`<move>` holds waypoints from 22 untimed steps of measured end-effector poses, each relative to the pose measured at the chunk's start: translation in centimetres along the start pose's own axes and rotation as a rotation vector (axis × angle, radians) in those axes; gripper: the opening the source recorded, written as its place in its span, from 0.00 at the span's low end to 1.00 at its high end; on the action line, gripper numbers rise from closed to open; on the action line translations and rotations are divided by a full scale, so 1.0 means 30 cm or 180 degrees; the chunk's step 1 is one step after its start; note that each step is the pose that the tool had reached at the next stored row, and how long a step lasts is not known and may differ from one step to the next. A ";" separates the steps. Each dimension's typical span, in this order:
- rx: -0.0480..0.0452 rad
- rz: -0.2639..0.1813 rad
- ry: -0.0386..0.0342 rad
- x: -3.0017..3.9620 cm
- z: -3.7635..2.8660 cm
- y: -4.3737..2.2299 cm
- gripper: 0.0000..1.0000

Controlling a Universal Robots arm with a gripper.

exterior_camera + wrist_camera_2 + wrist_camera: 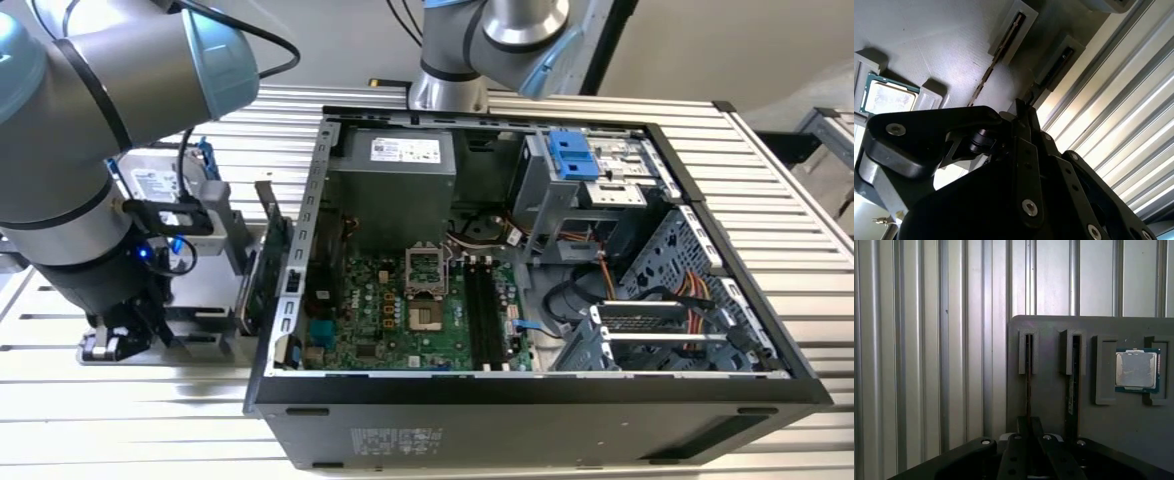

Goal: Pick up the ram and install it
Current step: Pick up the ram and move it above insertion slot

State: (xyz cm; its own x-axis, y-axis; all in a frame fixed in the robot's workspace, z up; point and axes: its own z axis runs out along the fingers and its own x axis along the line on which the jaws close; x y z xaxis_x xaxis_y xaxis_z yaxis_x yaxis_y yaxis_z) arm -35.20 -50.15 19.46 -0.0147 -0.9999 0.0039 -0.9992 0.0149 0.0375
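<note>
Furthest toward the exterior view's left, the grey arm (80,150) with its rounded joints is bent downward, and its black gripper (118,335) is held low over a matte grey plate (200,322) laid on the ribbed metal table (134,430). Just past the arm, a boxy silver drive (158,185) in a blue frame is stood upright. A thin green card (280,250) is set on edge between the plate and the open black case (534,400). Inside the case a green motherboard (387,320) is laid flat, with a square socket (424,290) and long black slots (483,310) just beside it. A perforated metal cage (667,300) is fitted toward the exterior view's right.

In both wrist views the plate (1049,390) (929,45) is shown as finely grained, with raised rectangular holders (1028,352) (1061,57). The ram (1028,385) (1056,64) is stood edge-on, a thin dark strip, in the holder nearest the plate's edge. The gripper (1029,421) (1023,107) is lined up right at the ram's middle. The gripper is clenched on it. A second stick (1071,390) (999,52) is held in the neighbouring holder. Beyond that, a square chip (1137,370) (888,97) with a dull silver lid and green rim is seated in a pocket.
</note>
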 end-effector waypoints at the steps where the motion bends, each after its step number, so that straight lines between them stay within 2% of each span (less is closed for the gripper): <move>1: 0.0000 0.0000 0.0000 0.000 0.000 0.000 0.00; 7: 0.0000 0.0000 0.0000 0.000 -0.007 0.000 0.00; 22: 0.0000 0.0000 0.0000 0.000 -0.062 0.002 0.00</move>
State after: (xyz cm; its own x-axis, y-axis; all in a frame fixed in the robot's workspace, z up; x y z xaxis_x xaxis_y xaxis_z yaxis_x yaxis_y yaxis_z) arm -35.20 -50.15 21.33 -0.0148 -0.9999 0.0039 -0.9992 0.0149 0.0375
